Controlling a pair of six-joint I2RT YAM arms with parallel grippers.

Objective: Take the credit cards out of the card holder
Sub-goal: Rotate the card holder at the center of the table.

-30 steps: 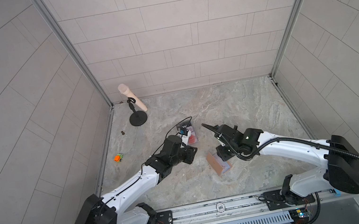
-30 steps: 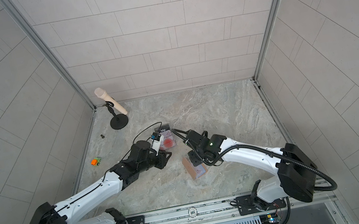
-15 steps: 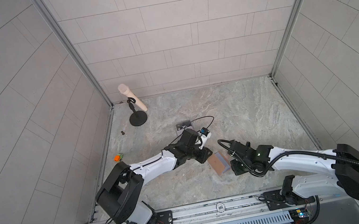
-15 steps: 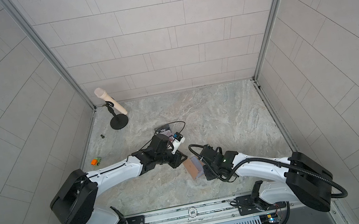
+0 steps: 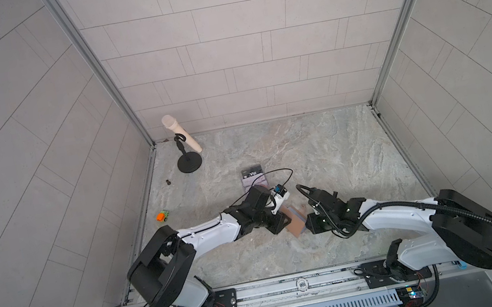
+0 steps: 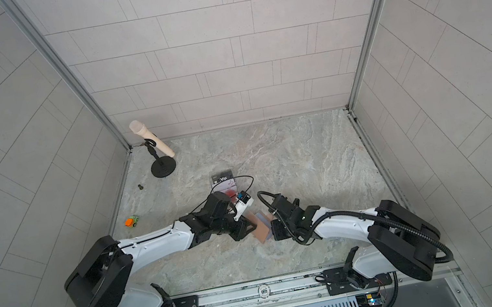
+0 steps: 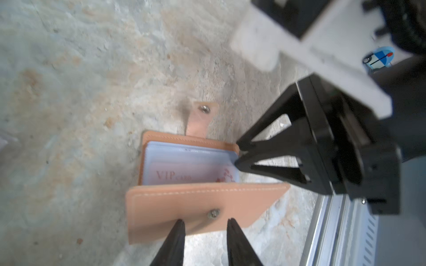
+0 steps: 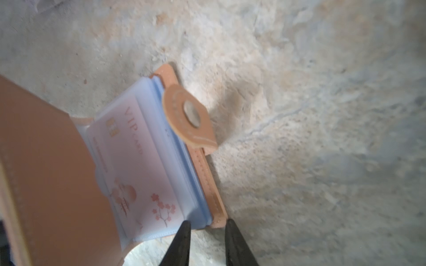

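Finding: both arms now converge on the holder in the lower centre of both top views. I judge this the reset for the next extraction.

The veined grey marble desk carries the open tan leather card holder, which lies between the two wrists. A dark-and-lilac printed card marked "Vip" lies loose above it, partly beneath the left arm and its cable, so at least one card is out.

A pale pink VIP card sits in the clear blue-tinted sleeves, so the task is unfinished. The round tan snap strap hangs free beside the sleeves.

The left end effector shows a narrow gap, with its tips against the raised cover and no pinch evident. The right end effector straddles the holder's corner. Whether it bears on the corner cannot be told.

Against the frame one second earlier:
- The left arm has swung from the loose card down to the cover.
- The right end effector has shifted from above the holder to its right edge.
- The holder itself has barely moved.
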